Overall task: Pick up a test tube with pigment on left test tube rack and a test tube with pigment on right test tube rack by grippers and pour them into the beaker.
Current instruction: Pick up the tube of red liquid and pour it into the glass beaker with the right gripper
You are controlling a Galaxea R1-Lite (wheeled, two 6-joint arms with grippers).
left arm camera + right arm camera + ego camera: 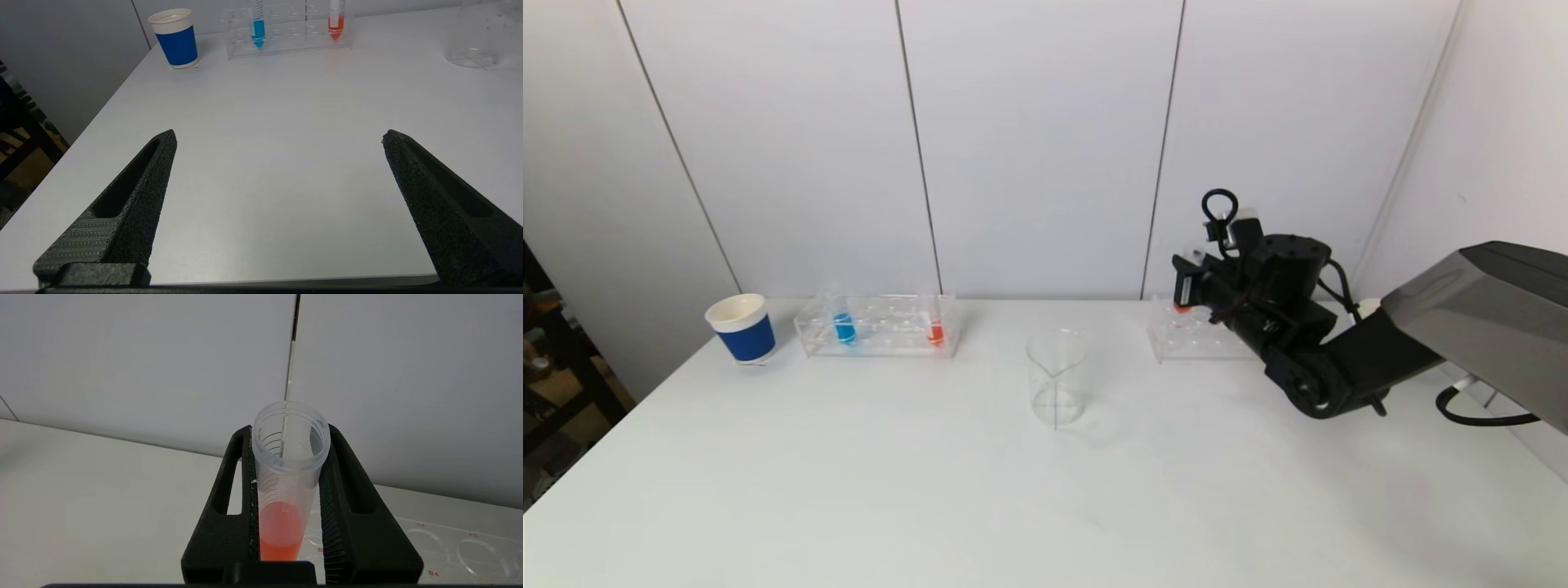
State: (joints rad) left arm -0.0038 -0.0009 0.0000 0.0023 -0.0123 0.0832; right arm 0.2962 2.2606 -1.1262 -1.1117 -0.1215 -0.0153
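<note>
Head view: a white counter (931, 490) carries a clear glass beaker (1055, 378) at centre, a transparent acrylic test tube rack on the left (878, 326) holding a tube of blue pigment (844, 324) and a tube of orange-red pigment (936, 330), and a blue paper cup with a white rim (741, 327) just beyond the rack's left end. The right end effector (1186, 296) sits over the near-left corner of the transparent right test tube rack (1196, 336), well right of the beaker. Left wrist view: the left end effector (278, 136) hovers low over bare counter near its front edge, its black textured fingers (135, 192) spread wide apart and holding nothing; cup, left rack and beaker lie far ahead. Right wrist view: the right end effector is clenched on a clear graduated plastic test tube with orange-red pigment (286, 486), upright, uncapped, gripped between both fingers (347, 522) above the rack's lettered holes.
</note>
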